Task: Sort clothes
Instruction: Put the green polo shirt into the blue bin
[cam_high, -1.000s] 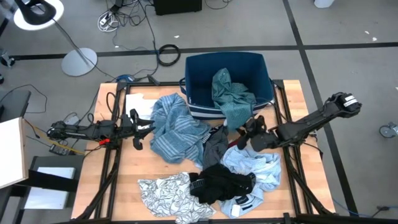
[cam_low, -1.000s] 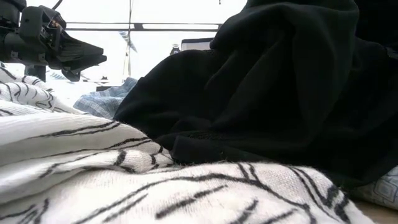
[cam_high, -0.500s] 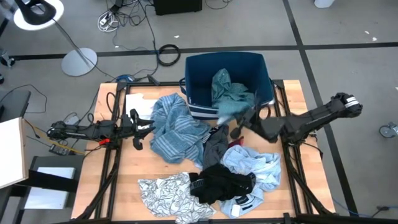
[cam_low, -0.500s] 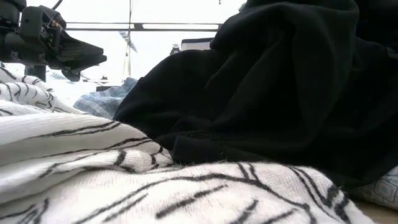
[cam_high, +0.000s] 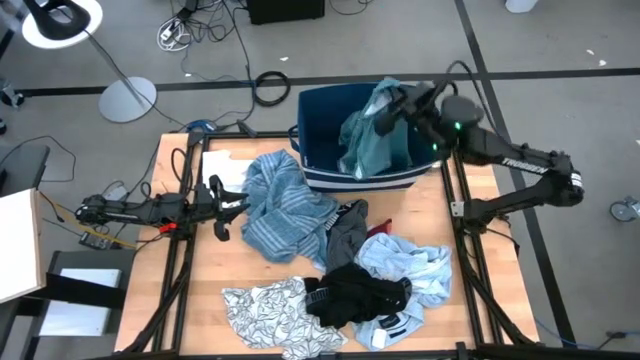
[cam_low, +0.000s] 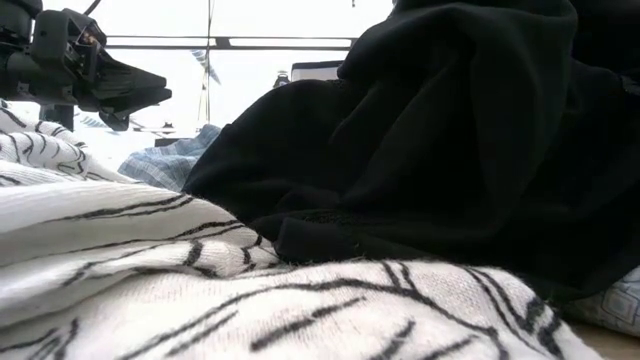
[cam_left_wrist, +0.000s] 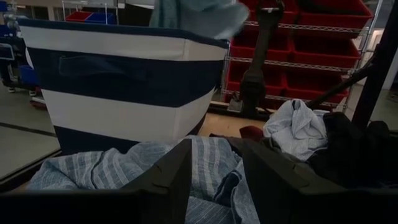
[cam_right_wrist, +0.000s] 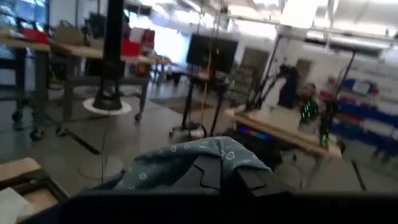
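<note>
Two arms, one busy. Left gripper (cam_high: 222, 208) waits at the table's left side, fingers (cam_left_wrist: 166, 177) parted and empty, just beside the blue striped garment (cam_high: 283, 205). Below it, at the front edge, lies the white leaf-print piece (cam_high: 268, 310). Centre of the table: black garment (cam_high: 357, 293) heaped partly on the light blue garment (cam_high: 415, 265); something dark grey between these and the striped one.

Rear centre: dark blue bin (cam_high: 320, 120). Right gripper (cam_high: 392, 104) is raised over it, clenched on the teal green garment (cam_high: 362, 145), which hangs from the fingers down into the bin.

Risk, as I judge it: the cloth trails toward the bin's front wall. If released here, a fold may drape over the rim or slide out onto the table. A loose edge could also cling to the fingers as they open.
</note>
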